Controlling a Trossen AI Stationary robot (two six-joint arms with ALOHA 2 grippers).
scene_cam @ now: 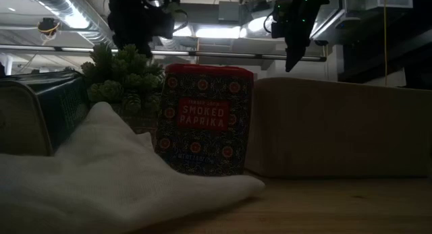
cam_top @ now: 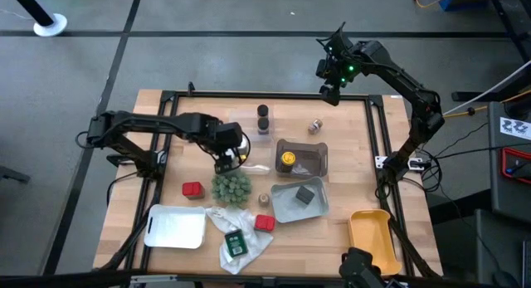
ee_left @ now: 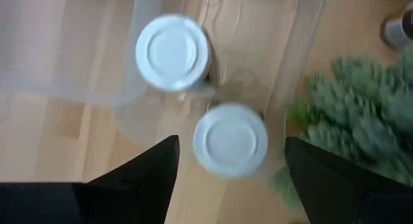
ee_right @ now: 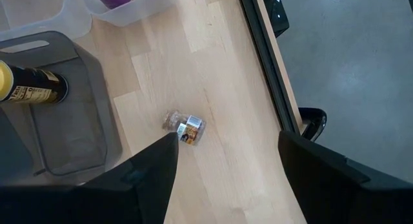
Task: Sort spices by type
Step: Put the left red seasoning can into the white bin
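Spices lie scattered over the bench [cam_top: 174,114], several already in trays. Two white-capped jars [ee_left: 230,139] stand side by side in a clear tray [ee_left: 84,62], directly under the left gripper [ee_left: 232,179], whose jaws stand wide with one jar between them and nothing held. A yellow-capped jar [ee_right: 29,86] stands upright in a grey tray [ee_right: 97,114]. The small clear jar [ee_right: 184,128] lies tipped over on bare wood near the far edge, below the right gripper [ee_right: 226,179], which hangs high over that edge, jaws wide and empty.

These jars look rigid, light and smooth-walled, probably glass or hard plastic, so likely slippery and apt to roll when lying down. The fallen jar is best taken across its body, jaws square to its length, gently enough not to squirt it sideways. The red paprika tin [scene_cam: 206,119], flat-sided and stiff, should take a grip across its narrow faces.
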